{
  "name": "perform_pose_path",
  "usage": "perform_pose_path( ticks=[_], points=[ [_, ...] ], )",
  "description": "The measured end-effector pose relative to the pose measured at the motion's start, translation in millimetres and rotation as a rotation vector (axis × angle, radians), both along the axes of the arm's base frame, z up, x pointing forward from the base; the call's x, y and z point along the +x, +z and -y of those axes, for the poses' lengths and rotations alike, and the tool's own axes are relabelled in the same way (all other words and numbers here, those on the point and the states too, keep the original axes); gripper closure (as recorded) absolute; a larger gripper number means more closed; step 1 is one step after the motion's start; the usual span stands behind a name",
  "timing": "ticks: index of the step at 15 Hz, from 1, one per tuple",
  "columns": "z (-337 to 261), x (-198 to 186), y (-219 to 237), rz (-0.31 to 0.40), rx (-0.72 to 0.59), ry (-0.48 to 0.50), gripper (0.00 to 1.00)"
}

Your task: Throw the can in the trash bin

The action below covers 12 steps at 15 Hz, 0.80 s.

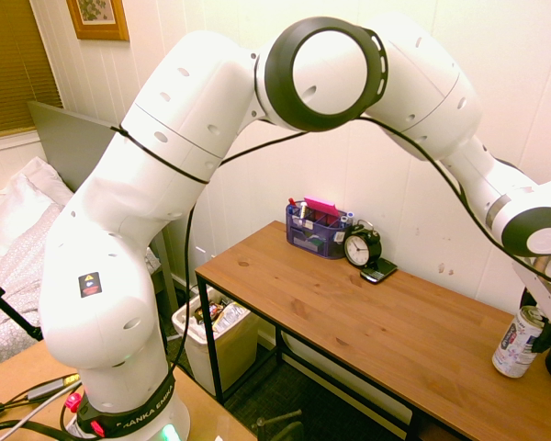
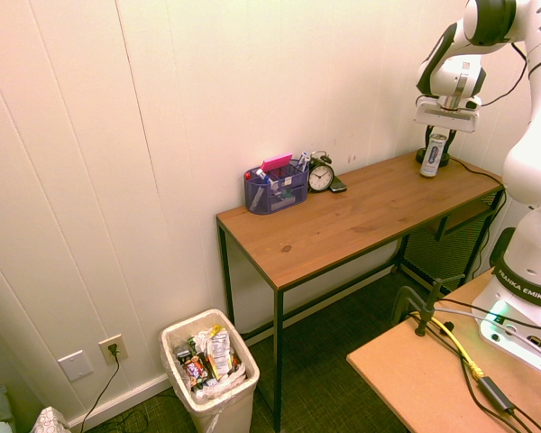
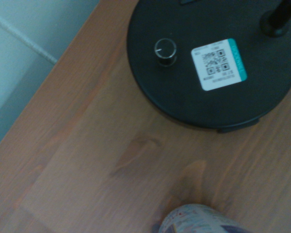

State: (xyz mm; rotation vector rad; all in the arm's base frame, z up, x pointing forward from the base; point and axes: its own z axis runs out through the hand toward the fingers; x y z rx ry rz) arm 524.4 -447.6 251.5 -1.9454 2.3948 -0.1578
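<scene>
We have the gripper (image 2: 439, 135) closing on the printed aluminium can (image 2: 434, 156) at the wooden desk's (image 2: 343, 217) far end, beside the round black base (image 3: 213, 58); grasp looks nearly done, carry and drop into the off-white trash bin (image 2: 210, 370) remain.

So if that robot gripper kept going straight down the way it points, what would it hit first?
Probably the wooden desk, met first by the bottom of the can in the gripper. I can't tell whether the can already touches it.
</scene>
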Motion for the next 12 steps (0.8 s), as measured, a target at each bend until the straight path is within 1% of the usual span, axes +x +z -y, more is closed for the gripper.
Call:
perform_pose_path(
  ticks=[4, 6, 7, 9, 12],
  points=[
    [-59, 4, 8, 0.014, 0.004, 0.112, 1.0],
    [-102, 6, 31, 0.031, -0.015, 0.198, 1.0],
    [-132, 11, 47, 0.041, -0.032, 0.258, 1.0],
    [-216, 21, 74, 0.059, -0.057, 0.38, 1.0],
    [-375, 22, 118, 0.05, -0.135, 0.563, 1.0]
  ],
)
